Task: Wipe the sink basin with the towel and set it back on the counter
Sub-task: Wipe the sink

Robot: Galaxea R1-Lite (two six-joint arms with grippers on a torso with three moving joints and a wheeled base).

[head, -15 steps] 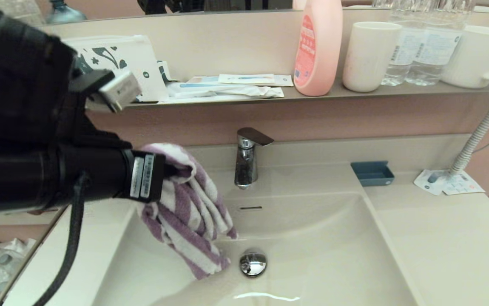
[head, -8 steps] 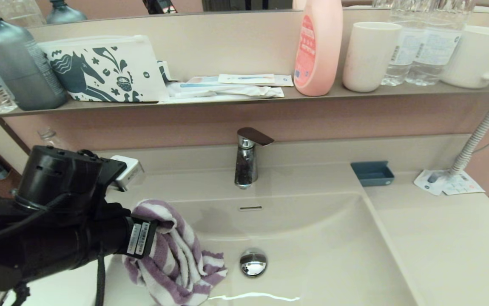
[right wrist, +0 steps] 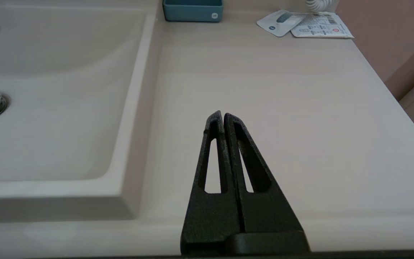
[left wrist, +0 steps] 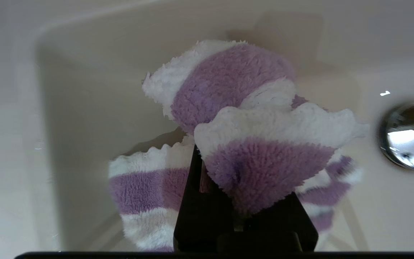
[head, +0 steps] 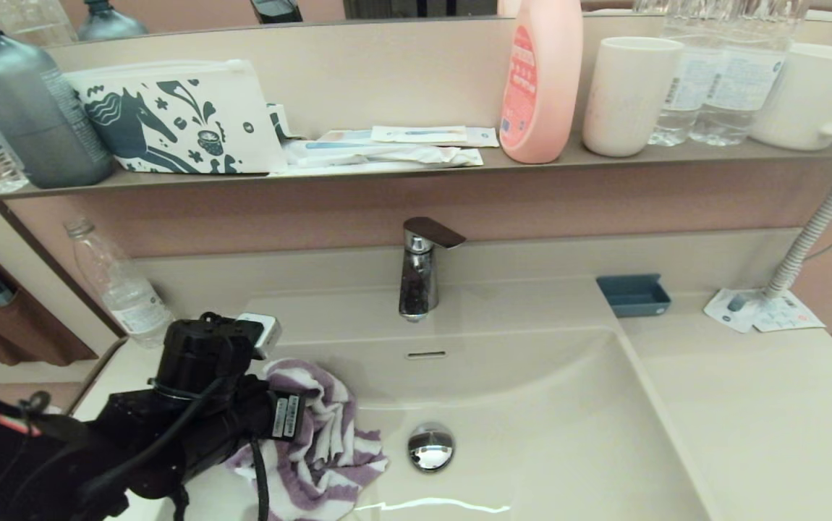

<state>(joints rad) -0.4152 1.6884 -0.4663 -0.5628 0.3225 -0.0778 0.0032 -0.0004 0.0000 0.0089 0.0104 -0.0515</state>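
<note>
Head view shows the left gripper [head: 299, 418] lowest and nearest, at the near-left of the sink basin [head: 532, 405], with its fingers pinched tight on a bunched fold of the towel [head: 329, 449]; the left wrist view confirms that grip, the purple and white terry swelling out over the dark fingers [left wrist: 207, 201]. Over the last second the arm has dropped from up by the faucet to down inside the bowl, and the towel, which hung free in the air, now lies crumpled against the basin floor just left of the drain plug [head: 430, 447]. That reads as the wiping stage beginning rather than ending: the cloth seems to be in contact with the surface, though how firmly it presses is hard to judge from either view. Most of the basin, on the far side of the drain and toward the right wall, probably remains to be wiped before the towel goes back on the counter [head: 763, 405]. The right gripper [right wrist: 223, 118] hangs parked over that counter's front edge, fingers closed together on nothing. Further back, the overflow slot [head: 426, 354] and chrome faucet [head: 419, 271] sit at the basin's rear, a small blue tray [head: 633, 295] stands on the counter beside it, and sachets [head: 763, 311] lie near the coiled hose. Beyond that a narrow shelf [head: 387, 172] carries a horse-print pouch [head: 177, 119], a pink bottle [head: 540, 79] and white cups.
</note>
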